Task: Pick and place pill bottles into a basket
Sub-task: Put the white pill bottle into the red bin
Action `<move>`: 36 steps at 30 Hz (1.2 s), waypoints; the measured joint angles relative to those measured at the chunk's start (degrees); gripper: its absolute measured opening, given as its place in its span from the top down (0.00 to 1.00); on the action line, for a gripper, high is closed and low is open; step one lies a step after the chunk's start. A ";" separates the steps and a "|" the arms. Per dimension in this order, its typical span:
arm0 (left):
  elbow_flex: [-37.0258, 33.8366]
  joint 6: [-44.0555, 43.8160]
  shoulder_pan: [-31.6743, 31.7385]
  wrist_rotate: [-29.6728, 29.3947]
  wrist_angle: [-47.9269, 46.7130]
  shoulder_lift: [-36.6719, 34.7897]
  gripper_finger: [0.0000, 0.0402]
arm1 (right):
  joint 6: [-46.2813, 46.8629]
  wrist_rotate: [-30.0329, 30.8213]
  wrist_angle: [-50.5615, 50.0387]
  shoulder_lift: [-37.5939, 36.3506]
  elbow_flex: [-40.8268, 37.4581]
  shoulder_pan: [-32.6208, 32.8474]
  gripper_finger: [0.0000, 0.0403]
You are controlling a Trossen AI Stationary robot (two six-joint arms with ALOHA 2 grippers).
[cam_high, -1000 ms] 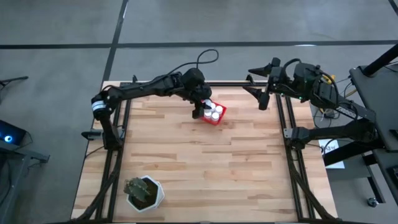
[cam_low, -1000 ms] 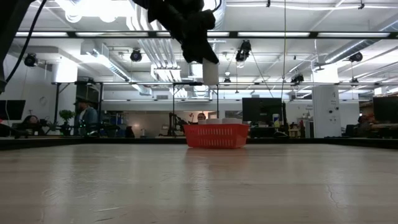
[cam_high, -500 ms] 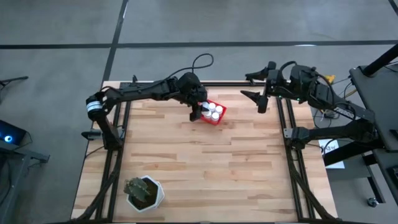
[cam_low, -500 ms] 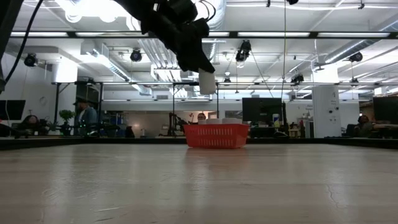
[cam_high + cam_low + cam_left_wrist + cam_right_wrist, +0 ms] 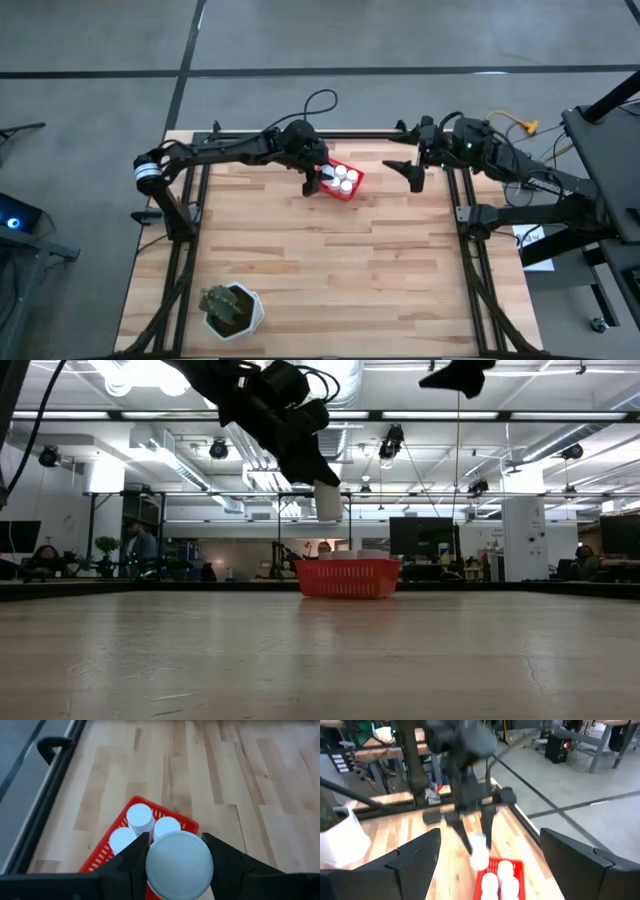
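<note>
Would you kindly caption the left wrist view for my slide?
Left gripper holds a pill bottle above the red basket containing four bottles.

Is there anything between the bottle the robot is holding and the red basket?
No. In the low view, only air separates the held bottle from the red basket below.

The high view looks straight down from well above the table (image 5: 330,270), taking in the whole top and both arms. The low view sits at table-top level, facing across the boards to the red basket (image 5: 347,577) and the room behind it. The left wrist view looks steeply down from close above the basket (image 5: 150,815), past its own fingers (image 5: 132,857). The right wrist view faces the basket (image 5: 500,870) from farther off, across the table. All four views share the basket (image 5: 341,181).
</note>
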 joint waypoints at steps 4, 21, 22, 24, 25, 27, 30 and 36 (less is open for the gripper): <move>-0.10 0.45 0.38 0.04 0.19 -1.09 0.65 | 0.89 -0.29 7.08 -4.63 -8.11 0.04 0.19; -0.72 0.05 1.88 2.54 2.55 -1.32 0.65 | 7.52 -7.06 22.54 -26.60 -37.53 0.20 0.19; -0.72 0.05 1.88 2.66 2.56 -1.32 0.65 | 7.13 -7.08 22.18 -26.95 -37.97 0.20 0.19; -0.72 0.06 1.88 2.79 2.58 -1.32 0.65 | 7.21 -7.25 20.09 -27.60 -38.54 0.17 0.19; -0.73 0.13 1.88 2.79 2.56 -1.32 0.65 | 7.34 -7.36 19.70 -27.86 -39.09 0.17 0.19; -1.06 0.41 1.89 2.79 2.62 -1.32 0.65 | 7.20 -7.69 19.49 -28.47 -40.12 0.20 0.19; -2.54 0.41 2.10 2.81 2.84 -1.32 0.65 | 4.81 -7.68 19.47 -29.25 -41.00 0.18 0.19; -5.99 0.06 2.14 3.14 5.04 -1.55 0.65 | 2.34 -9.73 22.61 -31.25 -43.17 0.18 0.19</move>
